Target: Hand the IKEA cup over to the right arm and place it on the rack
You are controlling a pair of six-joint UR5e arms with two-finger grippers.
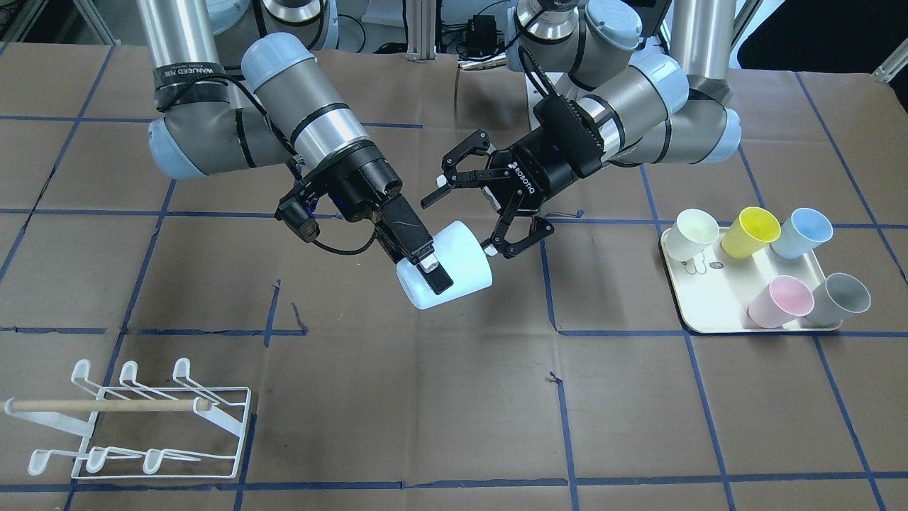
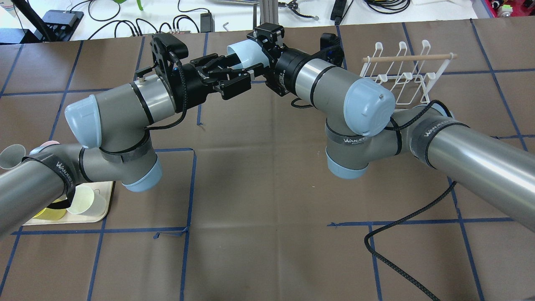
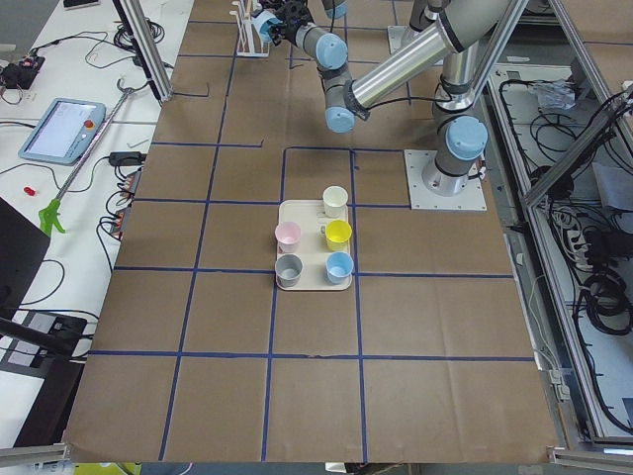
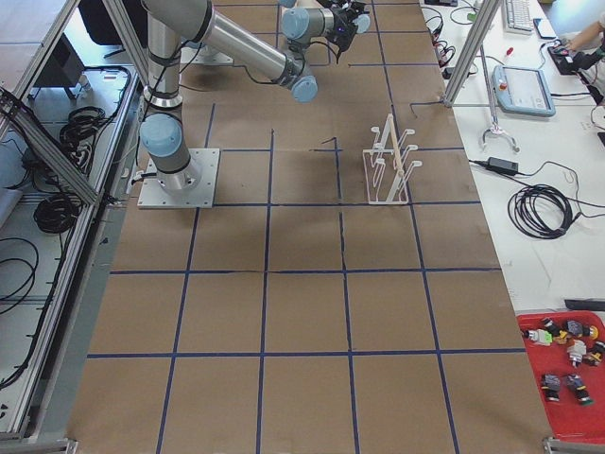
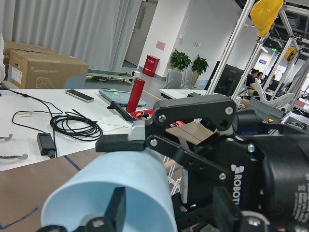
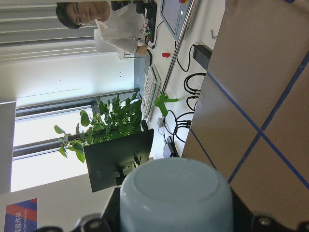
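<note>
Right arm (image 2: pixel 459 146) is seen nearest, angled in toward the left arm (image 2: pixel 117 104) over the table (image 1: pixel 425 411). White wire rack (image 1: pixel 106 406) is stood well apart from both, and the cream tray (image 1: pixel 709 305) is set at the opposite end. Pale blue cup (image 1: pixel 461 259) is held in the air, clamped across its body by the right gripper (image 1: pixel 431 273). Left gripper (image 1: pixel 466 216) is spread wide just beside the rim, with nothing gripped.

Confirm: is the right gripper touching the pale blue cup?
Touching. The front-facing view shows the right gripper shut on the pale blue cup, one finger lying flat against its wall, with the cup held off the table.
</note>
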